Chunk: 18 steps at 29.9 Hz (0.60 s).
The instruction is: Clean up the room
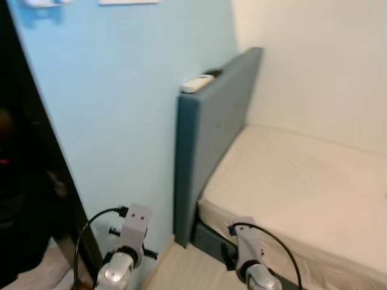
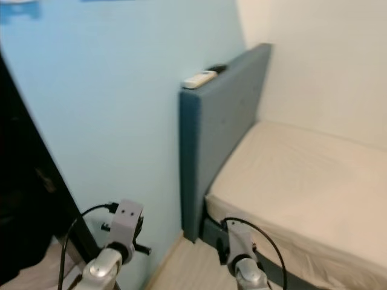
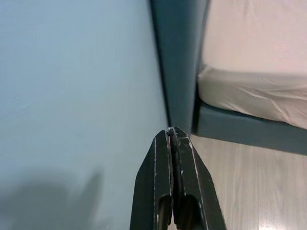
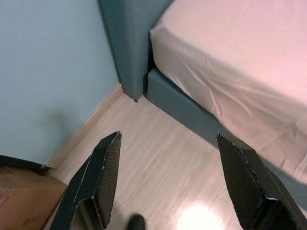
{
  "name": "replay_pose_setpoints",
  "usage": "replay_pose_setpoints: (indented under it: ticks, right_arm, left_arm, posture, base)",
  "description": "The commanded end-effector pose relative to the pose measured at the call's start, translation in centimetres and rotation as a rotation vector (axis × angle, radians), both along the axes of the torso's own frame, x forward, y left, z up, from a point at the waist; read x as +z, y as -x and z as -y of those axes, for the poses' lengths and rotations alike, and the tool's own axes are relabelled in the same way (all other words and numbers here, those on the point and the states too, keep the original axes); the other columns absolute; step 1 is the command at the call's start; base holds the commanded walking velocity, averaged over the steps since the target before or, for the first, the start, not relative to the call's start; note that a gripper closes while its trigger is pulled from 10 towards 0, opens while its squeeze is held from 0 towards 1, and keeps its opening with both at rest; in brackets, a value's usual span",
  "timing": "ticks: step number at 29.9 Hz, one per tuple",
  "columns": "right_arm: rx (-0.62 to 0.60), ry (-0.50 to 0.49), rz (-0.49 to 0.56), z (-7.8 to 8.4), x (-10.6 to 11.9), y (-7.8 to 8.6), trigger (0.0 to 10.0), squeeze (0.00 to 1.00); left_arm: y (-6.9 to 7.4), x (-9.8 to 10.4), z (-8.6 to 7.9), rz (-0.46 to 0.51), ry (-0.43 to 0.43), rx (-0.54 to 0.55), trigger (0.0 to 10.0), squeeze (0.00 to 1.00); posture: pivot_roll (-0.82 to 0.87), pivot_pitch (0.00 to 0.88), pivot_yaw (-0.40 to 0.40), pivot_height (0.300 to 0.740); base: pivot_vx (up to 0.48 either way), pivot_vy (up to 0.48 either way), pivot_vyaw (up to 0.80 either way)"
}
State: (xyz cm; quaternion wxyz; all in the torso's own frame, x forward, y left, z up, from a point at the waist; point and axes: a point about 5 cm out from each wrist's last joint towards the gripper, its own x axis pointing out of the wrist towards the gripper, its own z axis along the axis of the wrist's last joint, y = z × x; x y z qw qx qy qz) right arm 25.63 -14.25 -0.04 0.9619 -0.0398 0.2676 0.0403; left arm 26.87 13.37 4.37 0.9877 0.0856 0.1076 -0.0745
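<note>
A white remote control (image 1: 196,83) lies on top of the blue-grey headboard (image 1: 211,139), with a dark object (image 1: 212,73) just behind it. The bed's cream mattress (image 1: 302,187) stretches to the right. Both arms hang low at the bottom of the eye views. My left gripper (image 3: 171,132) is shut with nothing in it, close to the light blue wall. My right gripper (image 4: 168,139) stands open over the wooden floor (image 4: 158,167) near the bed's corner, empty.
A light blue wall (image 1: 115,109) rises straight ahead, a cream wall (image 1: 320,60) behind the bed. A dark piece of furniture (image 1: 24,181) stands at the left. A brown cardboard box (image 4: 24,196) sits on the floor by the wall.
</note>
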Motion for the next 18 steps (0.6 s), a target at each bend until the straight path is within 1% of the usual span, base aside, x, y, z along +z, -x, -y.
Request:
replay_pose_setpoints:
  ticks: [1,18]
  right_arm:
    - [-0.009,-0.005,-0.004,0.30,0.07,0.01,10.0,0.00]
    - [-0.002,-0.007,-0.012,0.19,0.04,0.25,10.0,0.00]
  left_arm:
    - [0.06,-0.15,0.20,-0.008,0.005,-0.010,10.0,0.00]
    - [0.21,-0.20,0.47,-0.012,0.015,-0.037,10.0,0.00]
  posture:
    - [0.03,0.032,-0.009,0.740]
    - [0.03,0.032,-0.006,0.740]
  base:
    - [0.000,0.000,-0.80]
    - [0.000,0.000,-0.80]
